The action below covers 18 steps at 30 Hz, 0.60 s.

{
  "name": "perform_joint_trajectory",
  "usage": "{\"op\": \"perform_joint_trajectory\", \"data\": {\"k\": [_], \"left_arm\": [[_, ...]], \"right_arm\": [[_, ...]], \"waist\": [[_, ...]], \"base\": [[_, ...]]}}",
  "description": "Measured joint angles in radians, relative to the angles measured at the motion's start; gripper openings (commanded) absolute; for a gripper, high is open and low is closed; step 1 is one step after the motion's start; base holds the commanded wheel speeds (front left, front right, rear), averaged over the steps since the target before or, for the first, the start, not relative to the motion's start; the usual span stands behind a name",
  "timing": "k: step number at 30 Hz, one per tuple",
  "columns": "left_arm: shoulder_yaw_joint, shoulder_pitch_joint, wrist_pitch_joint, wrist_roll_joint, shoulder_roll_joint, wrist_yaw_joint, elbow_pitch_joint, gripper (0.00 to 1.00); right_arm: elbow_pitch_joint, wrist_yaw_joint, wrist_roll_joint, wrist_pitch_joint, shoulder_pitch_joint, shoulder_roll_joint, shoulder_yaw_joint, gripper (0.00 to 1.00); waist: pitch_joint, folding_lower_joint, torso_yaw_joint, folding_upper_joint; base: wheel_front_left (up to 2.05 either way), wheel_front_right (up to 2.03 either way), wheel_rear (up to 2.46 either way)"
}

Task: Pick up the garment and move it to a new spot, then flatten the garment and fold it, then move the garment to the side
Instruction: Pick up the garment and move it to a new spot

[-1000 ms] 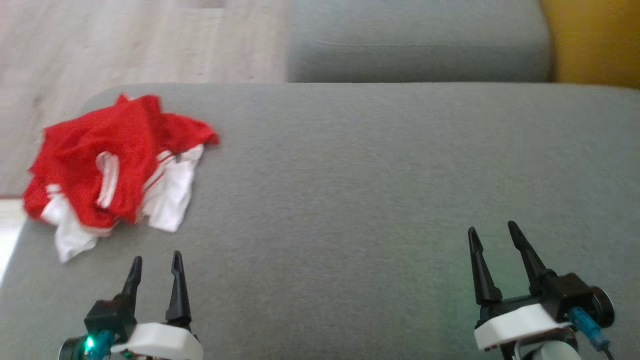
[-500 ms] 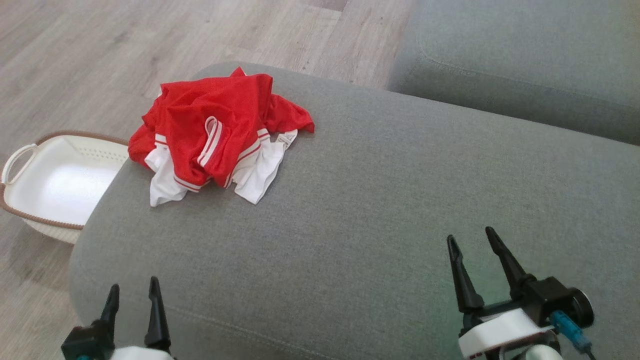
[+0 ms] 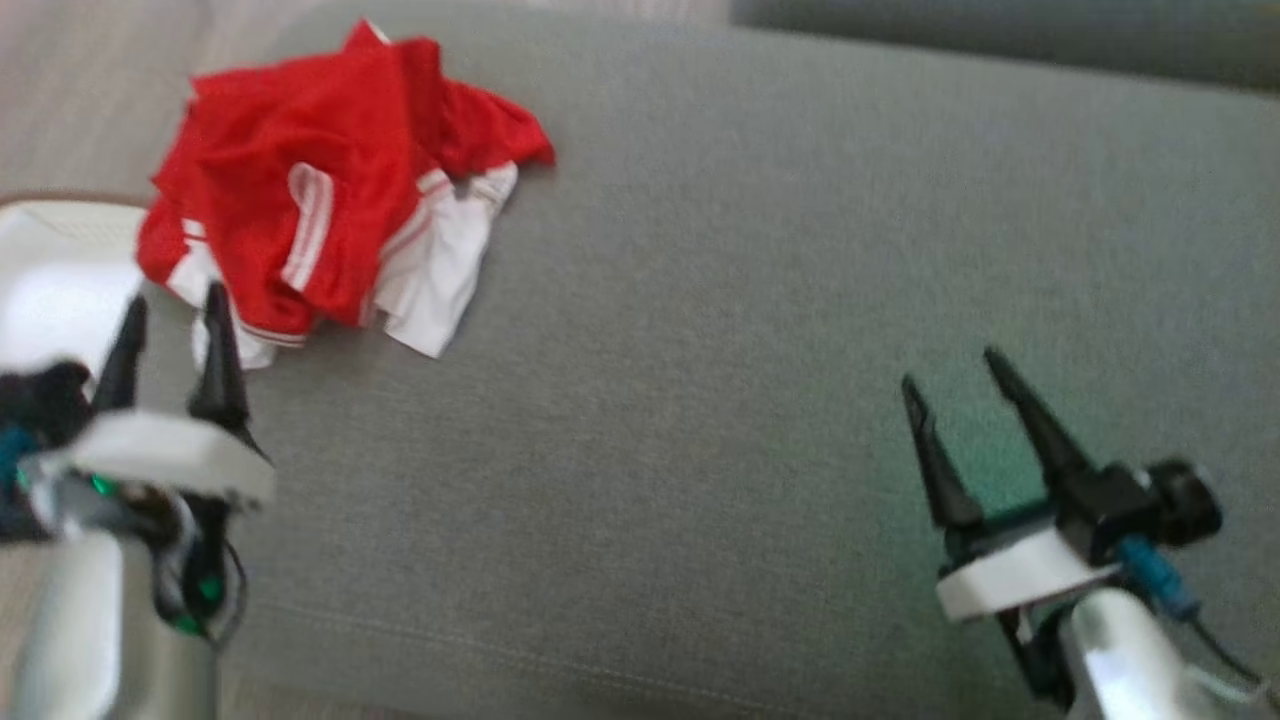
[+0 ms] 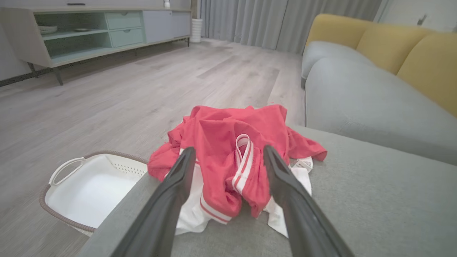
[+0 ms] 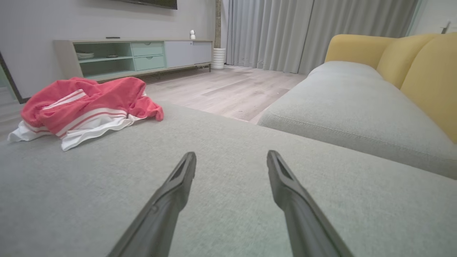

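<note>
Head view: garment [image 3: 330, 190], red mesh with white trim, crumpled in a heap at the far left corner of the grey sofa seat [image 3: 750, 300]. Judged light, limp and prone to snagging, so best pinched at a raised fold or the striped hem. Left end effector [image 3: 174, 297], jaws spread wide and empty, just short of the heap's near edge. Right end effector [image 3: 949, 366], likewise spread and empty, well apart from it. Left wrist view: heap straight ahead between the fingers, white basket [image 4: 123, 167] on the floor beside it. Right wrist view: heap far off toward that view's left, grey seat under the fingers.
</note>
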Motion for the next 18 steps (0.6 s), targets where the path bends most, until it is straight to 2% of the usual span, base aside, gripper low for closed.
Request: {"op": "perform_joint_trajectory", "data": {"k": [4, 9, 18], "left_arm": [[0.013, -0.135, 0.088, -0.02, 0.048, 0.0, 0.111, 1.0], [0.015, -0.316, 0.173, -0.042, 0.073, -0.006, 0.297, 1.0], [0.011, -0.548, 0.217, -0.006, 0.142, 0.05, 0.607, 1.0]], "right_arm": [[-0.016, 0.0, 0.0, 0.0, -0.068, -0.037, 0.002, 1.0], [-0.026, 0.0, 0.0, 0.0, -0.075, -0.073, 0.007, 1.0], [-0.061, 0.0, 0.0, 0.0, -0.084, -0.111, 0.018, 1.0]], "waist": [[0.08, 0.0, -0.03, 0.0], [0.16, 0.0, -0.059, 0.0], [0.248, 0.0, -0.097, 0.0]], "base": [[0.0, 0.0, 0.0], [0.0, 0.0, 0.0], [0.0, 0.0, 0.0]]}}
